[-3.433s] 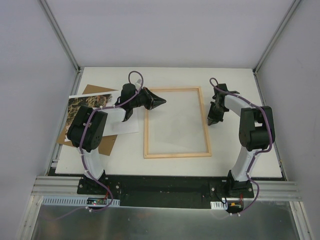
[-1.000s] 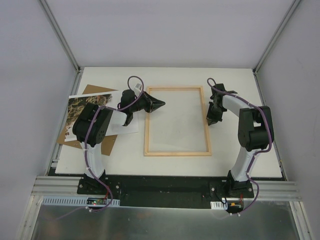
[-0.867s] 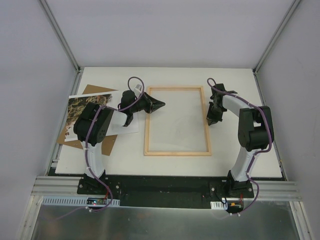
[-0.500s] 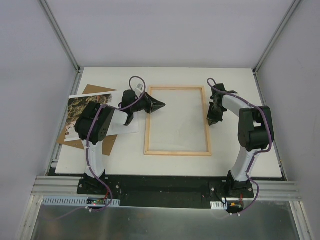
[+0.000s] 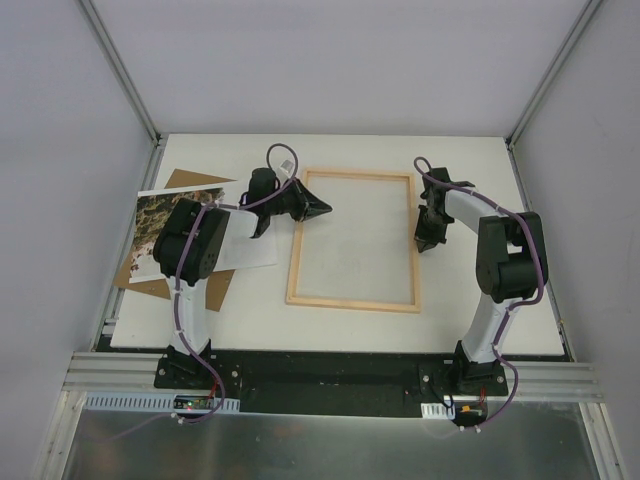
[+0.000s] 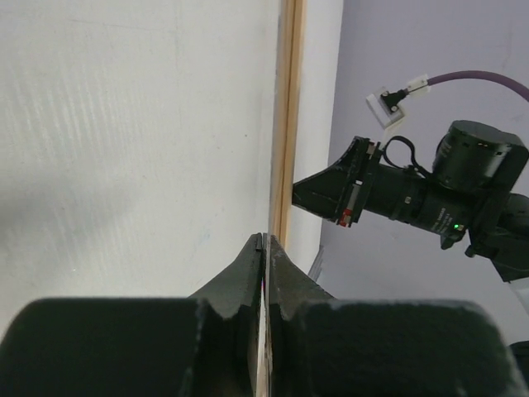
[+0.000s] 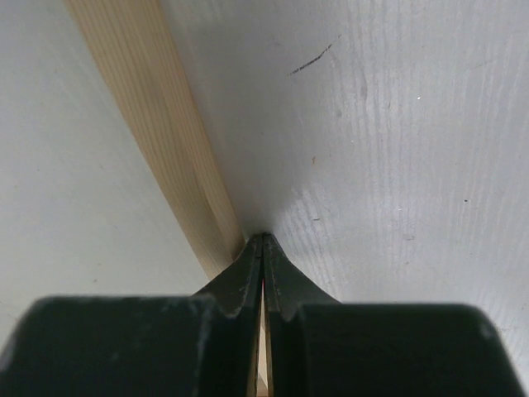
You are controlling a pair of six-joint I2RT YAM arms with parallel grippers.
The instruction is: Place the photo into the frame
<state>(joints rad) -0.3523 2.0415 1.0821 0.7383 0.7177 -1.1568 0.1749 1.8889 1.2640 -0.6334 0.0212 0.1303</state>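
White tabletop (image 5: 350, 150), grey walls (image 5: 350, 60) around. Both end effectors, left (image 5: 325, 210) and right (image 5: 424, 244), are pinched closed, empty, tips at the frame (image 5: 350, 302) between them; the photo (image 5: 165, 215) lies behind the left one.

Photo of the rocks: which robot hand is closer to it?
Left. The left gripper sits at the left edge of the frame, on the side where the photo lies. The right gripper is at the right edge, the whole frame between it and the photo.
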